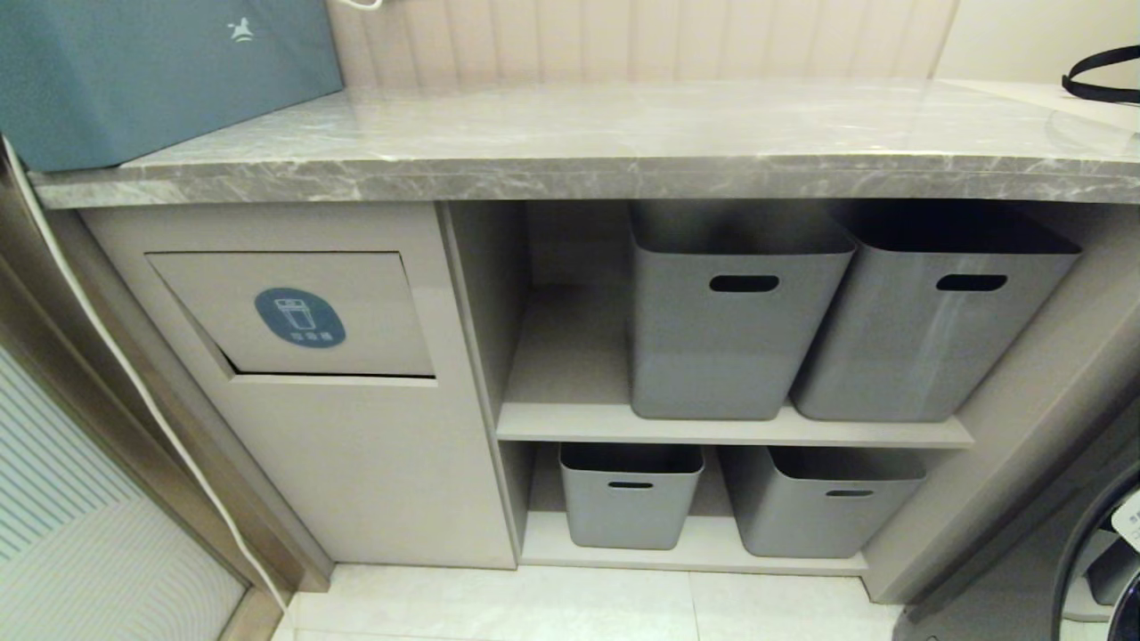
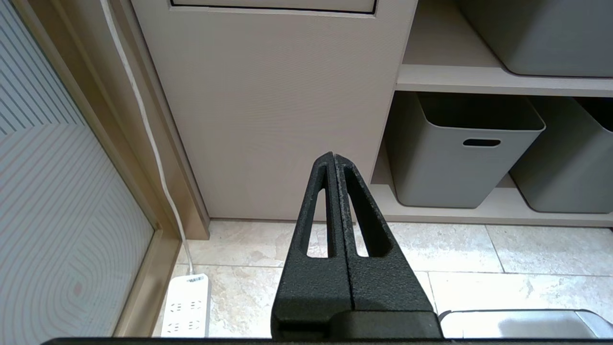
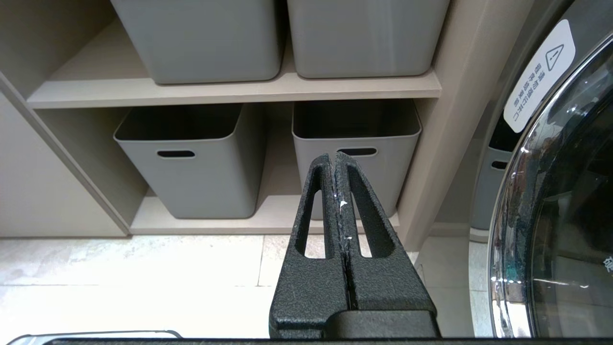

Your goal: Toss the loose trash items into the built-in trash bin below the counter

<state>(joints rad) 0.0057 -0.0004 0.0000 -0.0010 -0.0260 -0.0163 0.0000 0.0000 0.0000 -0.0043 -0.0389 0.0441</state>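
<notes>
Left gripper (image 2: 334, 155) closed, empty, low before cabinet. Right gripper (image 3: 334, 155) closed, empty, facing lower baskets (image 3: 191, 163). Built-in trash bin (image 1: 294, 312) flap closed under counter (image 1: 570, 169), left side. Trash strips unseen.

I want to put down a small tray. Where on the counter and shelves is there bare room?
The counter is bare from the teal box at its left end almost to the black strap at far right. The upper shelf has a free strip left of its grey baskets. The lower shelf is crowded.
</notes>
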